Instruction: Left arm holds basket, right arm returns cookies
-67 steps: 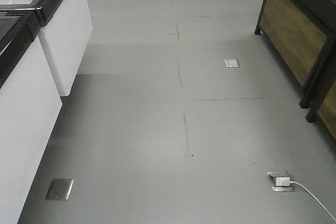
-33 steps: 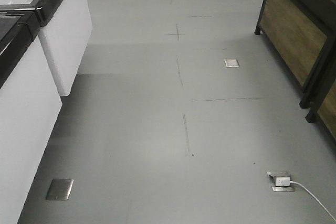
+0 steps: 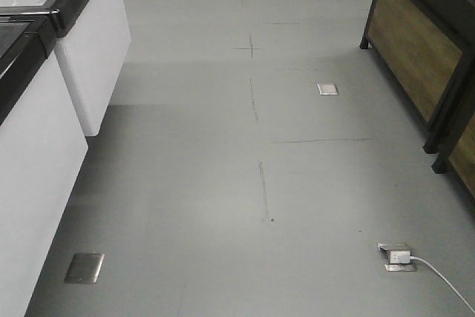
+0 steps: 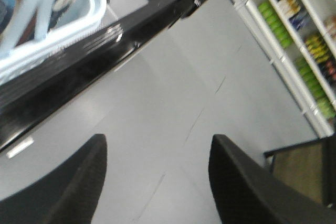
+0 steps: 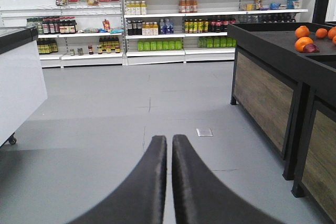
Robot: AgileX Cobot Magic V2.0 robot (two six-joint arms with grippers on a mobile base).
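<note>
1. Front view
   - Neither claw, the basket nor the cookies appear here.
   - A floor socket [image 3: 395,255] with a white cable [image 3: 445,283] lies in the aisle.
   - Hazard: the base may snag the cable if it rolls that way.

2. Left wrist view
   - The left claw [image 4: 157,145] is released, with its fingers wide apart and nothing between them. It is over the floor, well apart from the basket [image 4: 79,17].
   - The basket sits at the aisle-side edge of the black-framed tabletop [image 4: 105,56].
   - The dark packs inside are too blurred to identify as the cookies.
   - Hazard: an off-centre approach to the handle [image 4: 37,3] may push the basket along that edge or off it.

3. Right wrist view
   - The right claw [image 5: 169,139] is clenched and empty, and it points toward the shelves [image 5: 173,19].
   - Hazard: reaching in before the basket is held may shift the basket. A claw left clenched would knock the carton rather than grip it.
</note>
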